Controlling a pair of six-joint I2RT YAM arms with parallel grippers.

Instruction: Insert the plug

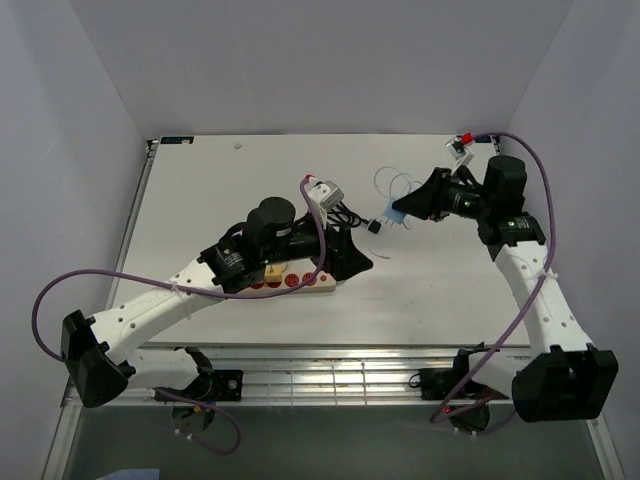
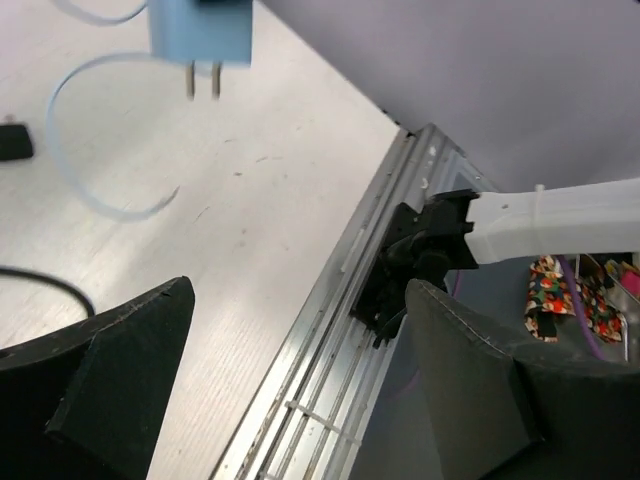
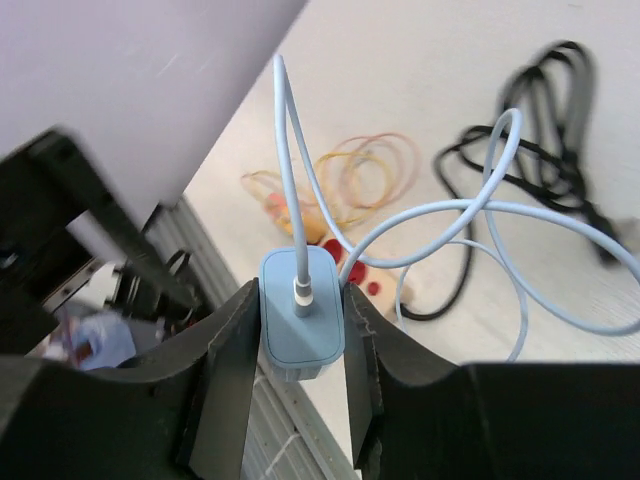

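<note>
White laminate desk (image 1: 200, 190): you have both arms over it. The left arm reaches from the near-left corner toward the centre and lies across the power strip (image 1: 298, 283). That strip sits left of centre toward the near edge, its long axis roughly parallel to that edge, with the red sockets partly covered by the arm.

The right arm comes in from the near-right corner and bends back toward the centre of the right half. The right gripper (image 3: 299, 295) is clamped on the blue plug (image 1: 396, 216), one finger on each flat side, and carries it above the surface, with the pale cable trailing toward the far edge.

The relation that governs your insertion: from the plug, the strip lies toward the near-left corner, some way off. The two prongs (image 2: 202, 80) point toward the left arm. My judgement is that you must travel that way and then turn the prongs downward over a socket.

The left gripper (image 2: 300, 295) is nearer the strip, spread wide and holding nothing.
</note>
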